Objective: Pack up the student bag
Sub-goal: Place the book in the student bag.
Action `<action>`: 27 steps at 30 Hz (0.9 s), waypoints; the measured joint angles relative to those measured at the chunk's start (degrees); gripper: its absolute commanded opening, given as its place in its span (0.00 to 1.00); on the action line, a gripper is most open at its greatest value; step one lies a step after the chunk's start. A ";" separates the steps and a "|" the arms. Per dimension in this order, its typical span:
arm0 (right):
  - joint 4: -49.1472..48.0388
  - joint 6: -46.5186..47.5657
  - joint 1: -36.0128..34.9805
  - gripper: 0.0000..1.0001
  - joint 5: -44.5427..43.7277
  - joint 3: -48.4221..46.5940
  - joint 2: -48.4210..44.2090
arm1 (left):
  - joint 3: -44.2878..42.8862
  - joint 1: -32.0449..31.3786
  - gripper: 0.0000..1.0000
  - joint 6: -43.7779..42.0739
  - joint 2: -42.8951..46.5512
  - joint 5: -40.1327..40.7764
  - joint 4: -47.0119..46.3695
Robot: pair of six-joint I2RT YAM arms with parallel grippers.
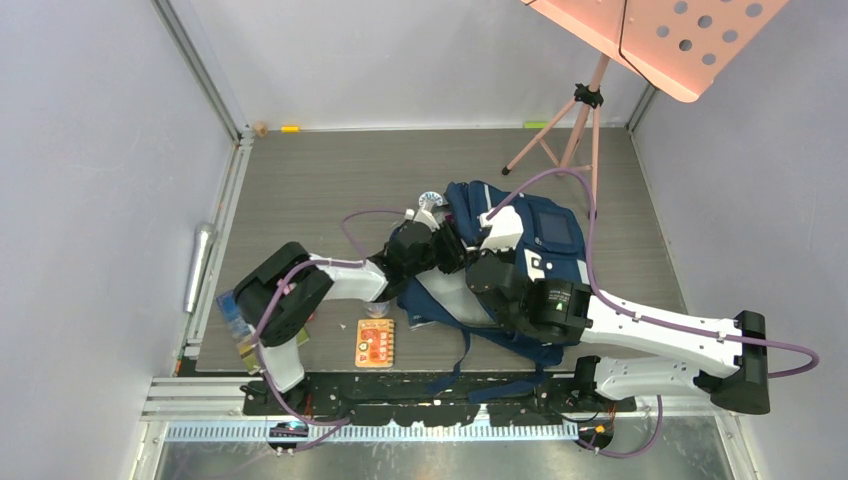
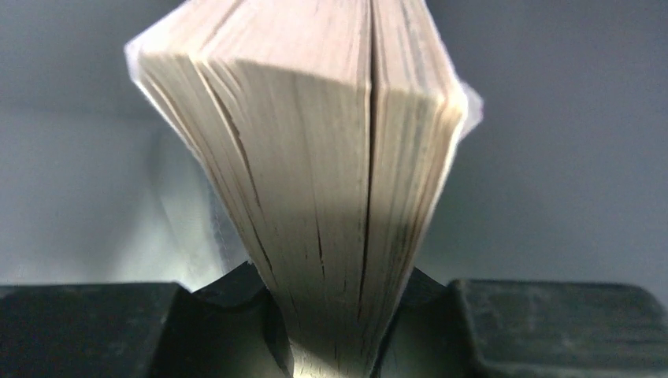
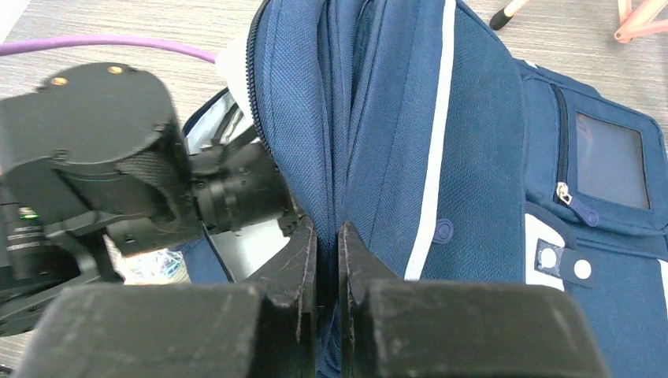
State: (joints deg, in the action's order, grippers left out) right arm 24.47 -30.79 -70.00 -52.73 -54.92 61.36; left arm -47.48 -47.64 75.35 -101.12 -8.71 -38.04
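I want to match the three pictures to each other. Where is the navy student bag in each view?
Top external: the student bag lies at the picture's centre.
Left wrist: not in it; a book fills the view.
Right wrist: the student bag fills the middle and right, its fabric pinched by the right gripper.
Shared landmark: the pink stand, beyond the bag in the top and right wrist views.

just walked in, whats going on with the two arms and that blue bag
The right gripper is pinched shut on a fold of the navy student bag beside its zip, seemingly holding the opening up. The left gripper clamps a thick book by its pages, right at that opening; whether it is inside yet I cannot tell. An orange booklet lies on the table near its front edge, not packed.
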 measured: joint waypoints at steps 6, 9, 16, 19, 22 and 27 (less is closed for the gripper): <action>0.02 1.14 0.00 0.00 -1.22 0.00 0.00 | -4.92 -0.24 0.25 1.03 -8.52 -2.38 -2.86; 0.04 1.49 0.00 0.00 -1.64 0.00 0.02 | -6.88 -0.24 0.44 1.29 -11.78 -4.11 -3.96; 0.07 1.99 0.00 0.00 -1.90 0.02 0.02 | -6.95 -0.24 0.72 -1.53 -11.52 -5.35 -1.14; 0.09 2.01 0.00 0.00 -2.32 0.13 -0.02 | -6.75 -0.26 0.79 -4.17 -8.66 -4.59 3.26; 0.24 2.01 0.00 0.00 -2.67 0.33 -0.42 | -5.35 -0.31 0.82 -6.84 -4.63 -3.37 7.06; 0.68 2.03 0.00 0.01 -3.21 0.59 -1.79 | -2.71 -0.31 0.86 -10.19 0.17 -1.62 13.22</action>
State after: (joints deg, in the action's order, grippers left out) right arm 25.15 -28.75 -70.00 -55.94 -54.33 59.57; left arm -50.19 -47.94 65.17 -100.95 -10.33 -24.82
